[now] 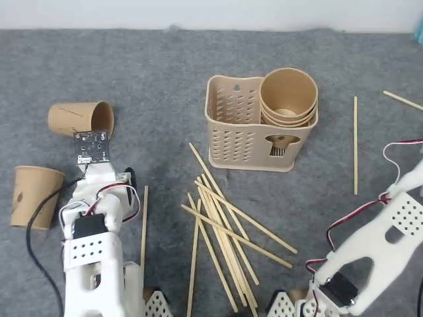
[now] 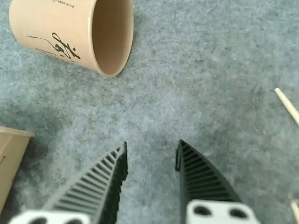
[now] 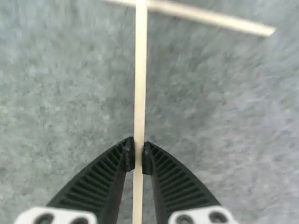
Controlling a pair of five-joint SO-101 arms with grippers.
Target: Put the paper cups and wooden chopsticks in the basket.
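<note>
Left gripper: Your left gripper (image 2: 152, 153) hangs over bare worktop (image 2: 210, 70), jaws parted a moderate way with nothing between them.

Right gripper: Your right gripper (image 3: 138, 151) is pinched tight on one wooden chopstick (image 3: 139, 84), which runs straight out past the fingertips. A second chopstick (image 3: 201, 15) lies across its far end.

Basket: The basket (image 1: 231, 132) stands upright in the middle of the worktop. A stack of paper cups (image 1: 289, 96) already sits nested in one compartment, and the compartment beside it looks free.

Loose cups: Two lie on their sides by your left arm (image 1: 92, 251). The nearer cup (image 2: 70, 32) is just ahead of the left gripper, and the other cup (image 1: 34, 196) rests beside the arm.

Loose chopsticks: A pile of chopsticks (image 1: 225, 244) is fanned out in front of the basket, a single stick (image 1: 143, 224) lies beside the left arm, and two sticks lie to the right of the basket.

Cup handling: Expect the cups to be light, thin-walled, quick to roll and easy to crush. Take the rim with one jaw inside the mouth and one outside, and squeeze gently.

Chopstick handling: The sticks are likely stiff, light and smooth, so they will tend to swivel in a pinch. A grip near the middle should keep the stick level, and you should enter the basket tip first.

Risk: The crossing stick may drag along as you lift.
</note>
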